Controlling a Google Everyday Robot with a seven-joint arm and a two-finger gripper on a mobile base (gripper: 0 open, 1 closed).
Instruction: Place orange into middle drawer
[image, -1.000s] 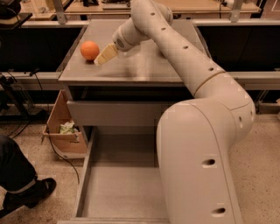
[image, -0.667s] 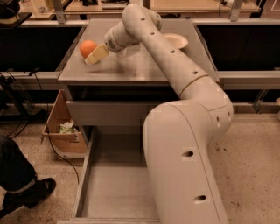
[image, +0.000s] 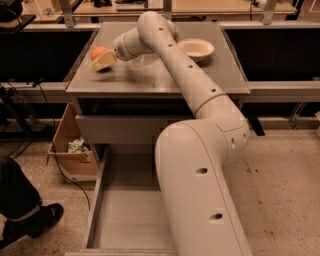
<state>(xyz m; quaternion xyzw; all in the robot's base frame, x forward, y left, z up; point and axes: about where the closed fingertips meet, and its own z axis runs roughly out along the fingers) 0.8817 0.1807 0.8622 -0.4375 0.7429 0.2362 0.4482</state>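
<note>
The orange (image: 98, 51) sits on the grey cabinet top (image: 150, 75) near its back left corner. My gripper (image: 103, 61) is right at the orange, touching or overlapping its front side, with the arm stretched across the top from the right. The middle drawer (image: 125, 215) is pulled wide open below, near the floor, and shows a broad bare grey floor with low side walls. My arm's large body covers the drawer's right part.
A white bowl (image: 196, 48) stands on the cabinet top at the back right. A shallower grey drawer (image: 115, 130) above the open one is closed. A cardboard box (image: 70, 145) with scraps stands left of the cabinet. A person's leg and shoe (image: 25, 215) are at bottom left.
My gripper has moved left across the cabinet top and has come up against the orange. The orange has stayed in place.
</note>
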